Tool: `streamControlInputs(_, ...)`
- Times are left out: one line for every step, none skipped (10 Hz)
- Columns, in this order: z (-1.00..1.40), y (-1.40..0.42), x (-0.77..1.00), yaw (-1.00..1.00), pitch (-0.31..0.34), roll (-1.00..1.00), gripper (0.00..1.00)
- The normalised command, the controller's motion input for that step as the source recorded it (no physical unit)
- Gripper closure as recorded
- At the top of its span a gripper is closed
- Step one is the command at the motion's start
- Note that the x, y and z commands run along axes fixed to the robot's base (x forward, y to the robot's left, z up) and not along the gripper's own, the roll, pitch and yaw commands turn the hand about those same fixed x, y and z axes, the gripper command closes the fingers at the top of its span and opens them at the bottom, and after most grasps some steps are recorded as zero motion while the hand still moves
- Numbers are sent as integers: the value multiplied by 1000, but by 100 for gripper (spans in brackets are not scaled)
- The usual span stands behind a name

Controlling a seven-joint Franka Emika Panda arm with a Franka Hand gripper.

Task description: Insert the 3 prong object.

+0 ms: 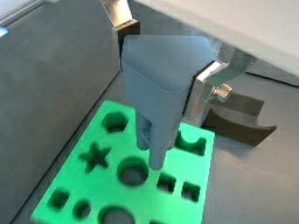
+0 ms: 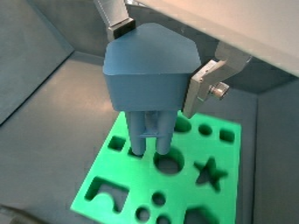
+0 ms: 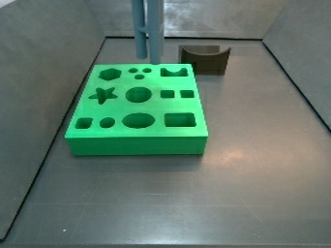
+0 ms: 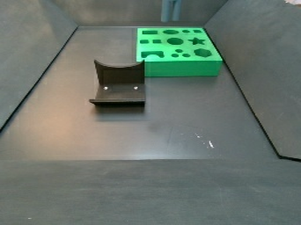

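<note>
Wrist views both show the claw (image 2: 158,79) clamped on the grey-blue 3 prong object (image 2: 149,79), its silver finger (image 2: 214,77) pressed against the flank of the piece's broad upper body. The prongs (image 2: 149,131) hang down over the green shape board (image 2: 122,179), well above the surface near a round hole (image 2: 169,163), with the star cutout (image 2: 211,173) just beside that. In a side view, the piece appears as a slim blue column (image 3: 145,29) descending toward the far edge of the board (image 3: 135,136), which rests on the dark counter (image 3: 246,184); the fixture (image 3: 206,57) stands apart, behind and to one side.

The prongs have not entered their sockets yet; they are clearly above the board face.

To do this step well, I judge that the prongs should be squared with the matching trio of small holes (image 3: 153,74) before any downward push, since a slight twist about the vertical would leave one prong riding on the rim. Descent should be slow and straight, the grip kept firm so the tall piece does not tilt, and release should wait until the body sits flush.
</note>
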Motion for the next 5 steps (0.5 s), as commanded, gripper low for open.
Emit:
streamControlInputs(-123,646,0,-403,-50,0,100)
streamControlInputs(-166,669,0,-380,-33,0,100)
streamControlInputs(-271,434,0,-643,0,0,100)
streamControlInputs(-343,0,0,-1000,-9,0,100)
streamControlInputs(-357,0,0,-1000,-10,0,100)
